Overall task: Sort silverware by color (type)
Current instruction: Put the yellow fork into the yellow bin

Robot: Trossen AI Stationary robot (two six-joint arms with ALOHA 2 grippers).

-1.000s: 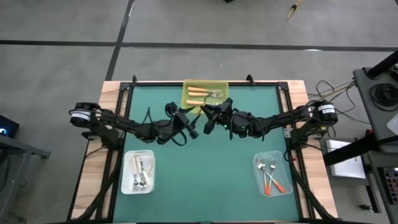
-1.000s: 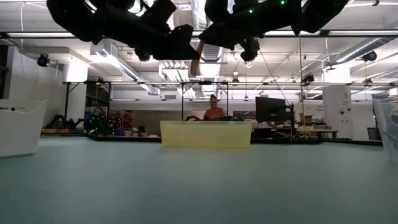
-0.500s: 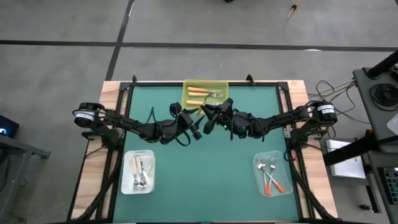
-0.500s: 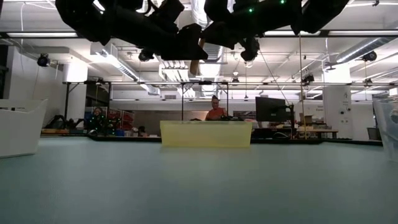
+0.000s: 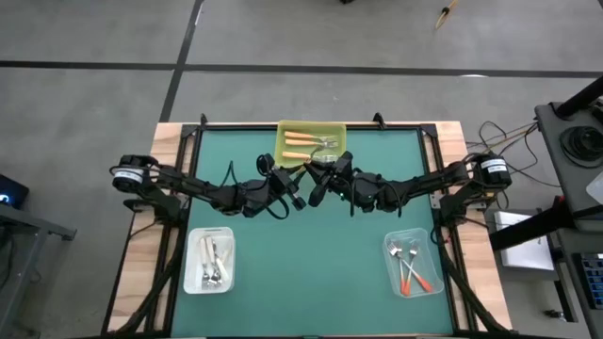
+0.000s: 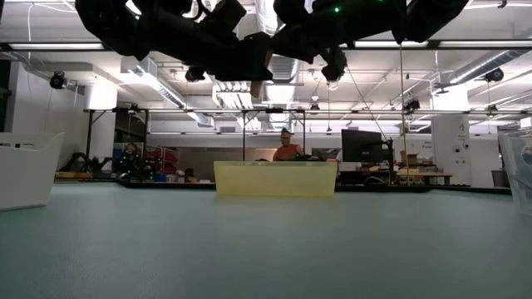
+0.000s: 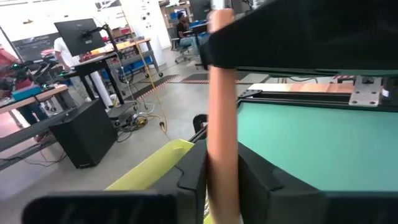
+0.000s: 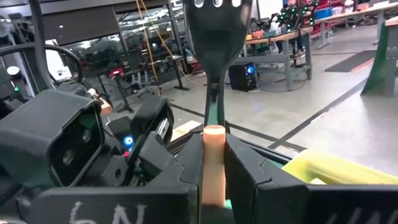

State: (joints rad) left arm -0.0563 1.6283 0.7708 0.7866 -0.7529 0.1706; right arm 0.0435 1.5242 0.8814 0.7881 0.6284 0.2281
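Note:
A fork with a light orange handle and a metal head is held in the air between both grippers, above the table's middle just in front of the yellow tray. My left gripper is shut on the handle. My right gripper is shut on it further up. In the low view the handle's free end pokes out below the grippers. The yellow tray holds more light orange forks. My left gripper pinches the orange handle between its two fingers, on the stretch below the right gripper's hold. The fingers lie across the handle. The fork is clear of the table, roughly upright. My right gripper pinches the handle's upper end between its two fingers, just below the metal neck. The fingers lie across the fork. The metal head stands out above them, and the fork is clear of the table.
A white bin with white-handled forks stands at the near left. A clear bin with red-orange forks stands at the near right. A person sits in the room beyond the table. Bare green mat lies between the two bins.
My left gripper has moved toward the table's right, up to the fork that my right gripper holds. Its fingers now stand on the handle. The fork and my right gripper have stayed nearly in place.

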